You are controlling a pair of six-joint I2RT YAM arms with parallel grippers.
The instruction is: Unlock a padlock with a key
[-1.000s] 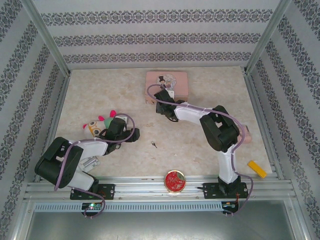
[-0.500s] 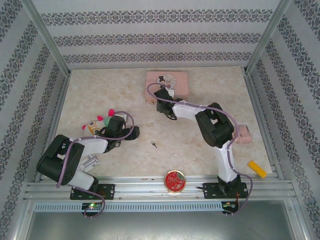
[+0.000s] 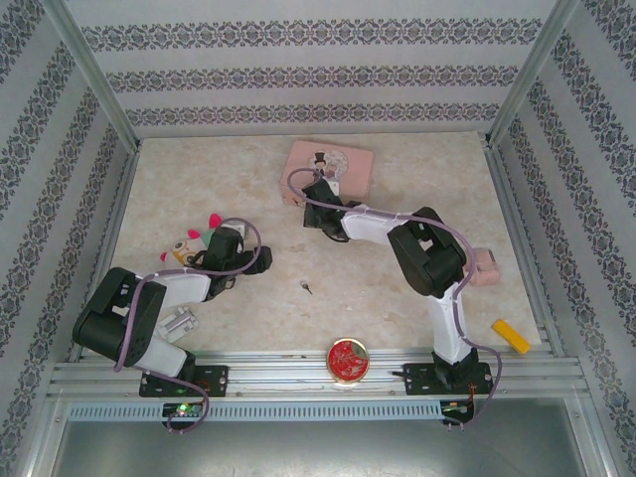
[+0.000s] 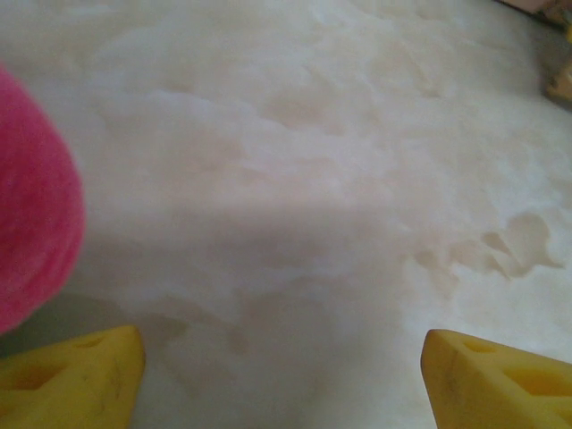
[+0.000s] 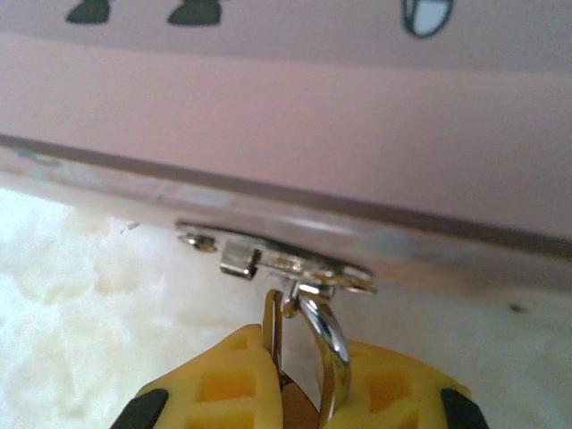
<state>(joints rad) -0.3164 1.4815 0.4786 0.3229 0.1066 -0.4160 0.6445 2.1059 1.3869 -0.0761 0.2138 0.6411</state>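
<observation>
The fingers [image 5: 228, 384] of the right gripper [image 5: 299, 375] are pinched on the padlock [image 5: 329, 344]. Its shackle passes through the hasp [image 5: 277, 261] on the front of the pink box [image 5: 268, 116]. The lock body is hidden between the fingers and is judged locked. The key [image 3: 308, 288] lies on the table [image 3: 199, 179], well apart from the padlock and held by neither gripper. The left gripper [image 4: 281, 349] hovers low beside the plush [image 4: 27, 206], fingers spread wide and holding nothing. Remaining steps: grasp the key, insert it, turn it.

Key [image 3: 308, 288] mid-table, behind tin [image 3: 348, 359]; padlock [image 5: 334, 347] at box [image 3: 358, 164] front.
</observation>
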